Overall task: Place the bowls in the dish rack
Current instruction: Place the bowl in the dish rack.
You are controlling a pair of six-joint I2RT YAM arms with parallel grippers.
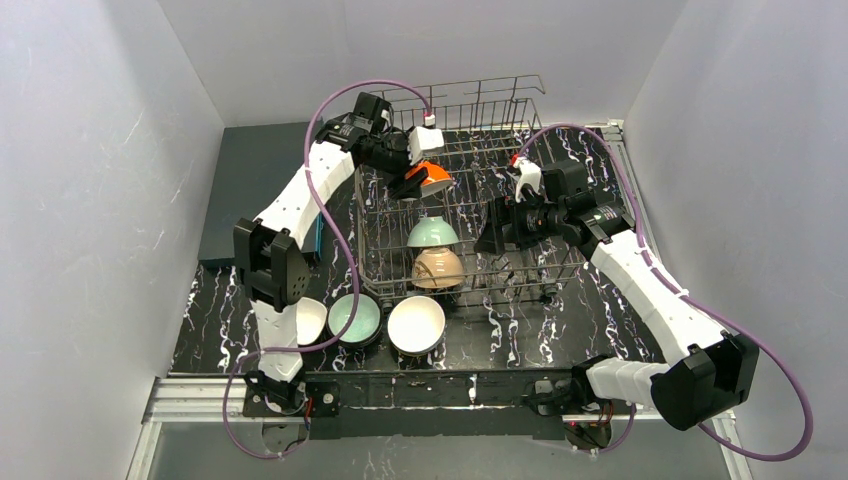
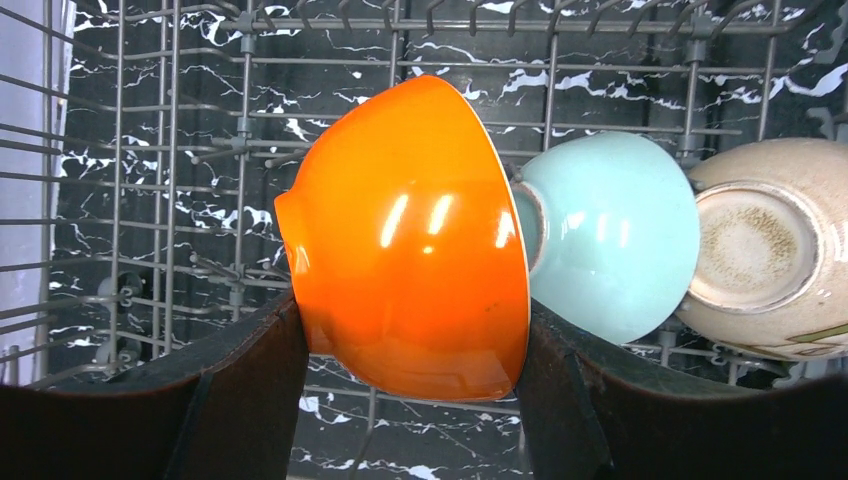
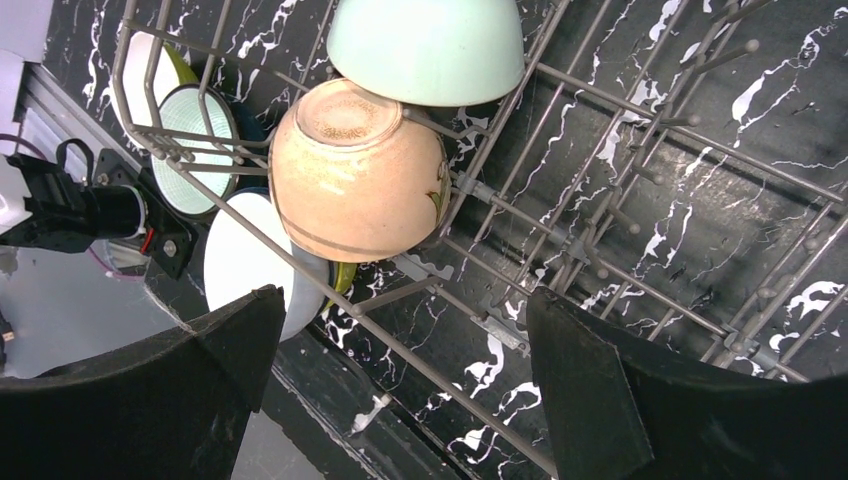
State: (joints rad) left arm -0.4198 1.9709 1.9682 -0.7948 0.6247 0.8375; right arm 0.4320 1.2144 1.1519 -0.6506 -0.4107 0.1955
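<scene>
Orange bowl point(image 2: 410, 240) glossy, smooth glaze; peach-tan bowl point(image 2: 765, 250) foot matt, speckled; dish rack point(image 2: 180, 200) dull metal wire.

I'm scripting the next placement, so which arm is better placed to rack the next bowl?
Left. The left gripper holds the glossy orange round bowl over the silver wire dish rack, beside the racked mint green bowl. The right gripper hangs open and empty.
</scene>
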